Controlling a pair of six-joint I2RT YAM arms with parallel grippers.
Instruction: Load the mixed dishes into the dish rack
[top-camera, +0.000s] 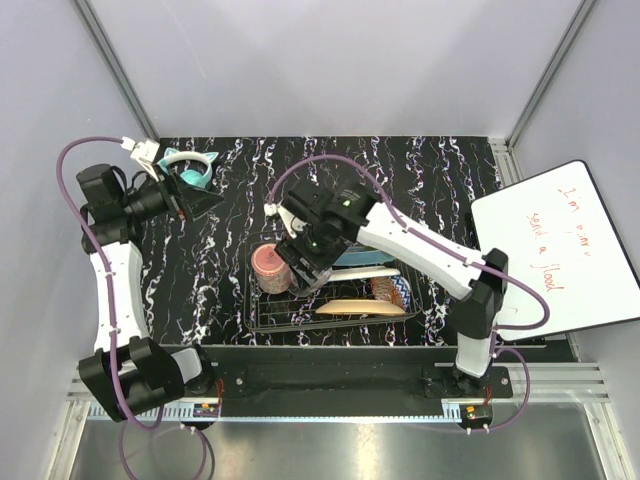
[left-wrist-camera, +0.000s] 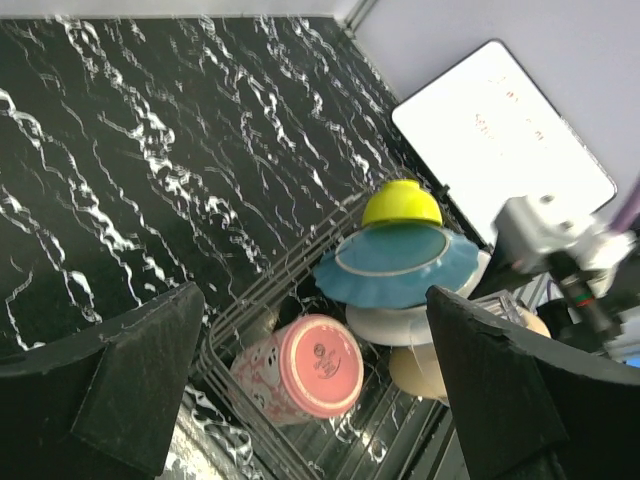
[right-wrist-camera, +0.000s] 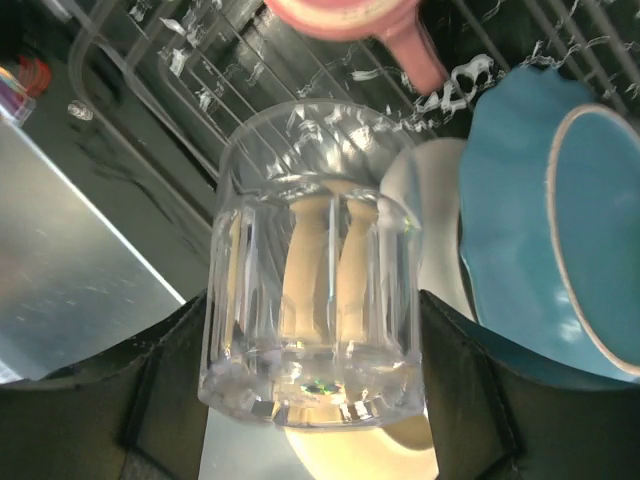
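The dish rack (top-camera: 262, 322) sits on the black marble table, a dark wire basket. In it lie a pink mug (left-wrist-camera: 310, 365) upside down, a teal plate (left-wrist-camera: 400, 265), a white plate (left-wrist-camera: 410, 325), a tan plate (top-camera: 360, 307), a yellow-green bowl (left-wrist-camera: 402, 203) and a red patterned bowl (top-camera: 392, 290). My right gripper (right-wrist-camera: 315, 370) hangs over the rack's left part, shut on a small clear glass (right-wrist-camera: 315, 260), with the mug (right-wrist-camera: 350, 20) just beyond it. My left gripper (top-camera: 195, 205) is open and empty, high up and well left of the rack.
Teal cat-ear headphones (top-camera: 188, 168) lie at the table's far left, close to my left gripper. A whiteboard (top-camera: 560, 250) with red writing leans at the right edge. The right arm (top-camera: 420, 240) stretches over the rack's back right. Grey walls enclose the table.
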